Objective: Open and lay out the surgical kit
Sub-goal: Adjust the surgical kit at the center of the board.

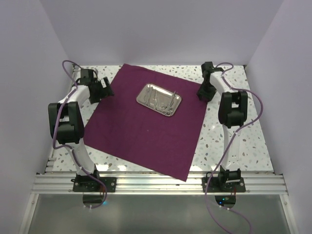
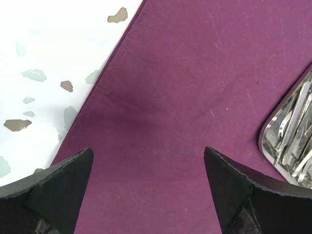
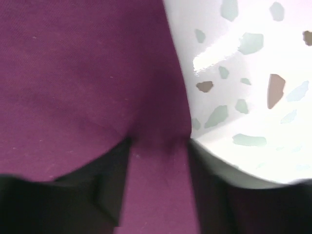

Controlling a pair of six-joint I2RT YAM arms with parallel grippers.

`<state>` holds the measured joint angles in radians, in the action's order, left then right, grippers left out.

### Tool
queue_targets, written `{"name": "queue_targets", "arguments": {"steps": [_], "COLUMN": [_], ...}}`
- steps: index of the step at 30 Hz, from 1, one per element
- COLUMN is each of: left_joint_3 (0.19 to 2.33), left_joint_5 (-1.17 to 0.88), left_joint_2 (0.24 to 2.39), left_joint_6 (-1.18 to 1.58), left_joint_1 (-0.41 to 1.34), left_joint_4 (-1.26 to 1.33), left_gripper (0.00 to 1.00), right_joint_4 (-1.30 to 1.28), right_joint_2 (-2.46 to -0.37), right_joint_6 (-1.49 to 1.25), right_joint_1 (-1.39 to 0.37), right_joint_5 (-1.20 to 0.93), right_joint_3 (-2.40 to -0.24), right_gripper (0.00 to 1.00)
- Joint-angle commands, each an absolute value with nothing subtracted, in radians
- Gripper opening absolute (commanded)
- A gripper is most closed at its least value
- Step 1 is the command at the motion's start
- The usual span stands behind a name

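Purple cloth (image 1: 141, 131) spread flat on speckled desk (image 1: 229, 141), steel tray (image 1: 145, 93) of slim instruments (image 1: 161, 100) resting on its far half, left pincer (image 2: 148, 156) wide open over cloth's left edge, right pincer (image 3: 158, 146) low astride right edge, jaws apart by a narrow gap

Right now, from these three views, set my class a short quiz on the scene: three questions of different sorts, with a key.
1. True or false: the steel tray lies on the purple cloth.
2. Multiple choice: the instruments are (A) inside the tray, (B) scattered on the cloth, (C) stacked beside the tray.
3. Fill in: the left gripper, over the cloth's left edge, holds nothing and is wide ____.
Key: 1 true; 2 A; 3 open.
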<state>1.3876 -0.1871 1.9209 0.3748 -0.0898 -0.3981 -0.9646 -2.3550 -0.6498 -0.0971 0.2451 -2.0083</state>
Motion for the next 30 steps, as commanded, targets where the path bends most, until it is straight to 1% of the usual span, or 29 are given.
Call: {"name": "queue_targets", "arguments": {"steps": [1, 2, 3, 4, 5, 9, 10, 13, 15, 16, 18, 21, 22, 23, 24, 25, 27, 29, 30], "left_joint_3": [1.378, 1.378, 1.381, 1.382, 1.382, 1.394, 1.400, 1.416, 1.425, 1.430, 1.453, 1.494, 1.505, 1.517, 1.538, 1.546, 1.583, 1.620, 1.624], "left_joint_5": [-0.170, -0.163, -0.153, -0.141, -0.138, -0.129, -0.129, -0.132, -0.127, -0.126, -0.112, -0.101, -0.100, -0.100, -0.097, -0.078, -0.064, -0.078, -0.075], "left_joint_2": [1.904, 1.905, 1.904, 1.898, 1.894, 1.891, 1.894, 1.891, 1.882, 1.881, 1.882, 1.891, 1.896, 1.901, 1.901, 1.901, 1.899, 1.890, 1.873], "left_joint_6": [0.373, 0.371, 0.374, 0.377, 0.377, 0.408, 0.414, 0.440, 0.451, 0.453, 0.454, 0.454, 0.454, 0.457, 0.462, 0.471, 0.489, 0.483, 0.474], "left_joint_1": [-0.097, -0.097, -0.097, -0.098, -0.097, -0.097, -0.095, -0.097, -0.097, -0.095, -0.097, -0.095, -0.097, -0.097, -0.097, -0.095, -0.095, -0.094, -0.091], "left_joint_4": [-0.373, -0.389, -0.400, -0.409, -0.413, -0.436, -0.446, -0.465, -0.474, -0.479, -0.502, -0.528, -0.531, -0.534, -0.532, -0.529, -0.522, -0.497, -0.483], "left_gripper": [1.00, 1.00, 1.00, 1.00, 1.00, 1.00, 1.00, 1.00, 1.00, 1.00, 1.00, 1.00, 1.00, 1.00, 1.00, 1.00, 1.00, 1.00, 1.00], "right_joint_4": [-0.959, -0.951, -0.950, -0.950, -0.948, -0.969, -0.983, -0.964, -0.893, -0.803, -0.723, -0.681, -0.660, -0.655, -0.650, -0.637, -0.624, -0.667, -0.689], "right_joint_2": [-2.410, -2.419, -2.427, -2.450, -2.462, -2.555, -2.606, -2.681, -2.686, -2.681, -2.692, -2.733, -2.735, -2.734, -2.714, -2.694, -2.630, -2.596, -2.558], "right_joint_6": [-0.646, -0.640, -0.635, -0.632, -0.629, -0.634, -0.635, -0.667, -0.719, -0.736, -0.768, -0.785, -0.784, -0.779, -0.776, -0.773, -0.749, -0.721, -0.715], "right_joint_1": [-0.092, -0.092, -0.092, -0.092, -0.094, -0.092, -0.091, -0.081, -0.069, -0.066, -0.063, -0.057, -0.054, -0.054, -0.049, -0.049, -0.048, -0.049, -0.048], "right_joint_5": [0.272, 0.256, 0.243, 0.227, 0.201, 0.170, 0.166, 0.138, 0.085, 0.071, 0.064, 0.028, 0.011, 0.009, 0.005, 0.003, 0.012, 0.050, 0.064], "right_joint_3": [-2.019, -2.023, -2.032, -2.049, -2.093, -2.287, -2.395, -2.554, -2.551, -2.521, -2.514, -2.566, -2.568, -2.566, -2.554, -2.513, -2.467, -2.459, -2.448], "right_gripper": [0.46, 0.35, 0.14, 0.04, 0.00, 0.00, 0.00, 0.00, 0.00, 0.00, 0.00, 0.01, 0.06, 0.18, 0.59, 0.76, 0.91, 0.98, 0.98]}}
